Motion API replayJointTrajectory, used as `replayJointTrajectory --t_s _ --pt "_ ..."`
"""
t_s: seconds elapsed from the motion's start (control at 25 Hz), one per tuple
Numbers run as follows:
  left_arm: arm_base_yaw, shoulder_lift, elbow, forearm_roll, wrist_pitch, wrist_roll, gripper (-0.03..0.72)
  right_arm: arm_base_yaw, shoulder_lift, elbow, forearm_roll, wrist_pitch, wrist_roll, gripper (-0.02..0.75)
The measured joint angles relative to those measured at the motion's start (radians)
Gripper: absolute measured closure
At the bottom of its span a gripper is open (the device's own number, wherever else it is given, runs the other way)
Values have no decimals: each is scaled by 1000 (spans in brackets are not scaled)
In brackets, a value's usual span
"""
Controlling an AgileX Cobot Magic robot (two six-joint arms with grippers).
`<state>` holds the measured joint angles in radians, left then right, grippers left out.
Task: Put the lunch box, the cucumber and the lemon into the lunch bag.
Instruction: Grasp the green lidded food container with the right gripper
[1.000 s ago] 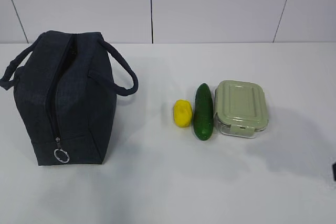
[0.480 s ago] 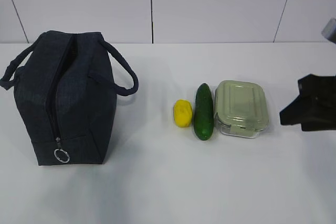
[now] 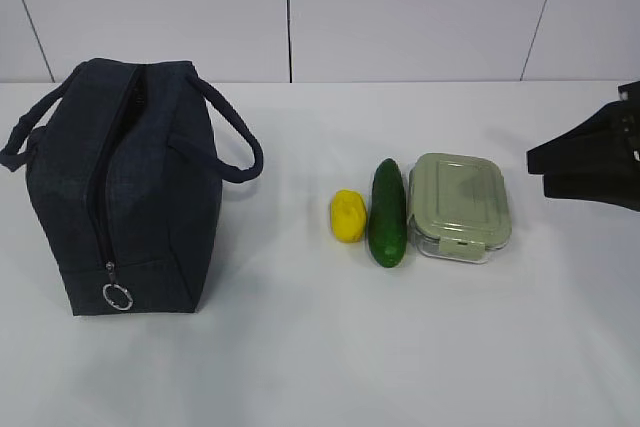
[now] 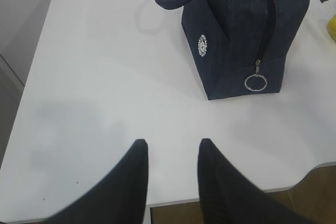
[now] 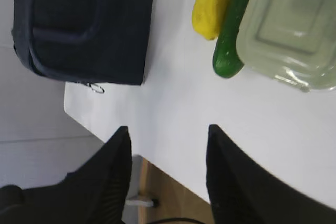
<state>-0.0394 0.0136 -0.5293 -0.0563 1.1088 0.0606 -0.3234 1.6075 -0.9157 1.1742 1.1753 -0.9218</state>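
Lunch bag [image 3: 125,187] stands upright on the left of the white table [image 3: 300,347], zipper closed, silver ring pull [image 3: 117,297] hanging at the near end. Small round white logo patch [image 4: 202,45] on its left side panel, text too small to read. Lemon [image 3: 347,216], cucumber [image 3: 387,212] and lunch box [image 3: 458,205] sit in a row right of the bag, well apart from it; cucumber touches the lunch box, lemon just beside the cucumber. Sage lid clipped on. Left gripper [image 4: 170,153] hovers over the near left table edge, fingers parted, holding nothing. Right gripper [image 5: 168,145] also spread and empty, entering the exterior view from the right, clear of the lunch box.
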Motion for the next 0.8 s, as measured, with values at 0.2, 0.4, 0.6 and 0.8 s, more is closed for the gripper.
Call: replayJointTrajectory --t_s 0.2,0.4,0.6,0.8 --pt "0 0 0 0 0 0 454 -65 104 0 38 -2 -62 370" --pt "0 0 0 0 0 0 454 -68 122 0 38 -2 -72 370" --pt "0 0 0 0 0 0 454 -68 122 0 46 -2 -72 370" --pt "0 0 0 0 0 0 454 -68 122 -5 50 -2 -35 370"
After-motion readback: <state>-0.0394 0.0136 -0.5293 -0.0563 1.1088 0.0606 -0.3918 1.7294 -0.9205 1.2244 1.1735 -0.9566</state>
